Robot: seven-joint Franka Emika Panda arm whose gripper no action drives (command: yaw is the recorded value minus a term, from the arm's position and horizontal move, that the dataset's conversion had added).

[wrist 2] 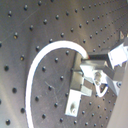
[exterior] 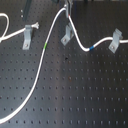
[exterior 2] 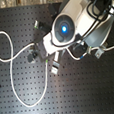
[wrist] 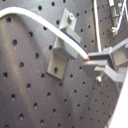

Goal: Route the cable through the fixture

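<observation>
The long white cable [exterior: 30, 85] rises from the front left of the first exterior view, past its green band [exterior: 46, 45], to my gripper [exterior: 68, 8] at the top. It then drops across the middle grey clip [exterior: 66, 36] and passes its blue band [exterior: 91, 48]. My gripper [wrist: 92, 62] is shut on the cable [wrist: 45, 22] right beside this clip [wrist: 62, 50]. The cable arcs into my gripper in the first wrist view. The second wrist view shows the cable [wrist 2: 37, 62] curving into the gripper [wrist 2: 88, 61] above the clip [wrist 2: 80, 90].
A slanted clip [exterior: 115, 41] at the first exterior view's right carries the cable on to the edge. A left clip [exterior: 27, 36] holds the frayed end of the same white cable. In the second exterior view the arm's body [exterior 2: 65, 27] hides the gripper; the cable [exterior 2: 14, 72] loops beside it.
</observation>
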